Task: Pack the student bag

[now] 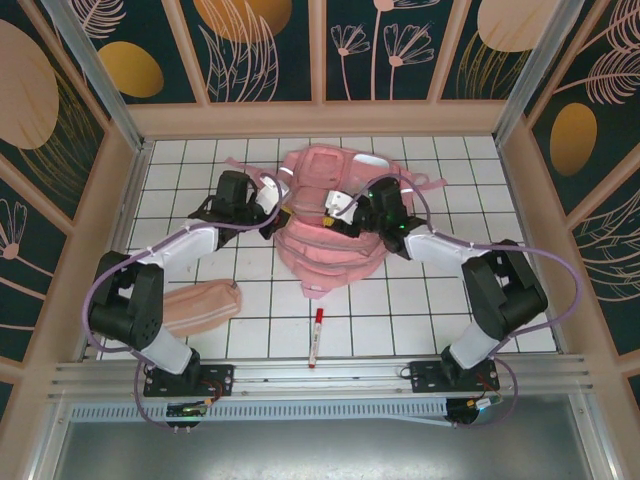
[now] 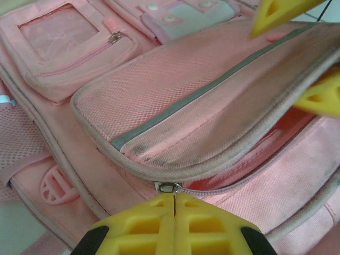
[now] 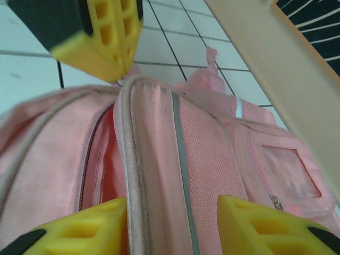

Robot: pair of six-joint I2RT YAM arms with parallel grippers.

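One student bag lies at the middle of the white tiled worktop, front pocket partly open; also present are one peach pencil pouch near left and one red-capped pen at the front. Two tools: the left tool is clenched on the metal zip pull. The right tool is released, straddling the flap's piped edge.

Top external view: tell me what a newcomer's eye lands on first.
The large light-pink fabric backpack lies mid-table with both arms on it. The left gripper is pinched shut at a metal zipper pull, while the right gripper straddles the open pocket flap, jaws apart. Nearer the bases lie a peach-pink oblong pouch and a red-and-white pen.
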